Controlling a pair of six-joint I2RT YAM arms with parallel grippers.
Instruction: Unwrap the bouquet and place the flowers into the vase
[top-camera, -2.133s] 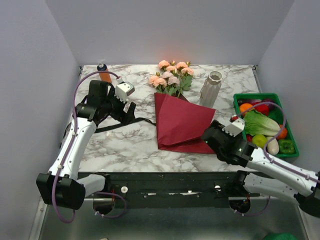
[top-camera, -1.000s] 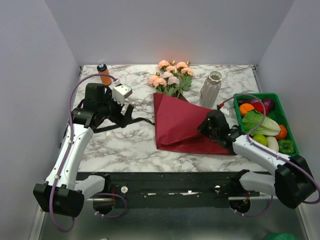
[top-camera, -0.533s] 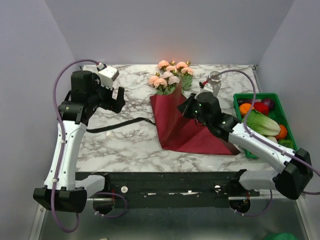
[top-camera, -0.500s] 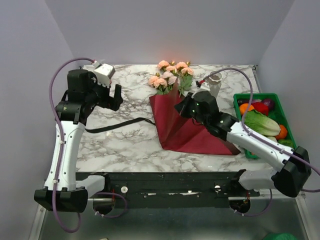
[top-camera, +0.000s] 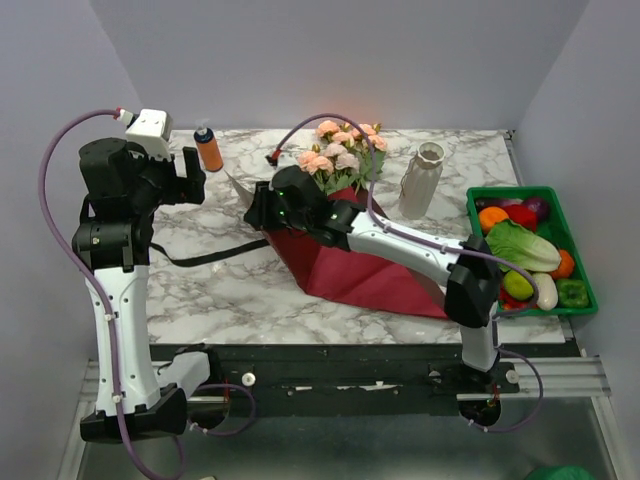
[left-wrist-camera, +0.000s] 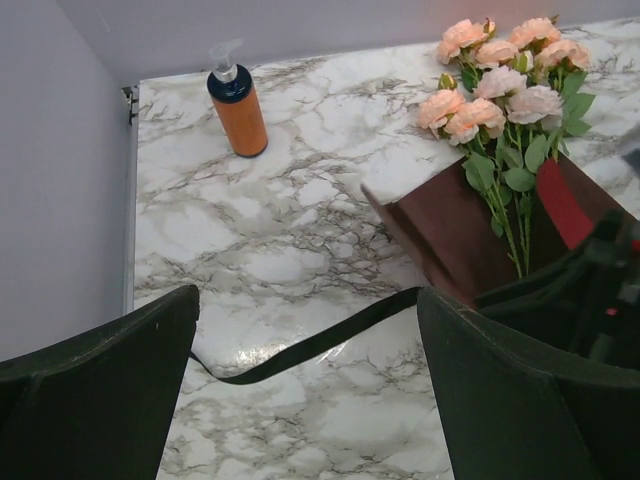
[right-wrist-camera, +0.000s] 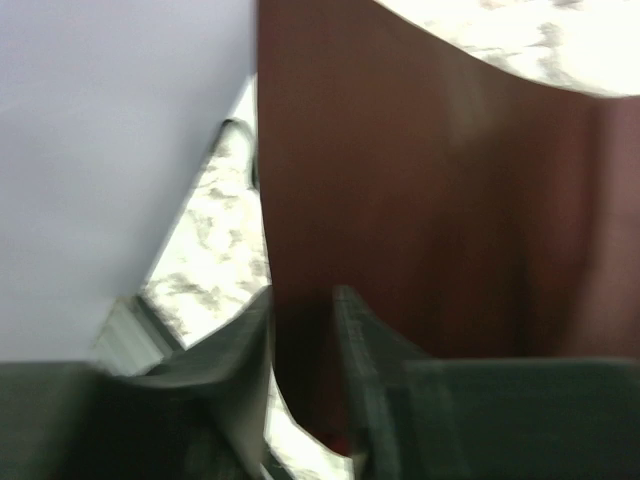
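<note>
So we're mid-unwrap here, we reckon. The right gripper has its fingers close together with the dark red wrapping paper running up through the narrow gap. It reads as a pinch on the edge of the sheet, though that wrist view is blurry, so take it with a grain of salt. The paper stands up like a wall right above those fingers.

The left gripper is spread wide with nothing in it, hanging above the table. The black ribbon lies loose on the marble below and between its fingers, so the tie looks undone. The flowers sit ahead and to the right of the left fingers, stems tucked into the opened paper and heads lying on the table. The vase stands upright, well apart from both pairs of fingers and out past the flowers from the right fingers.

Next up, in our opinion: peel the sheet clear of the stems without dragging the roses along. Then the open left fingers need to come down around the stems, just behind the leaves, and close on the bunch. The vase neck is narrow, so the stems should be gathered tight first.
</note>
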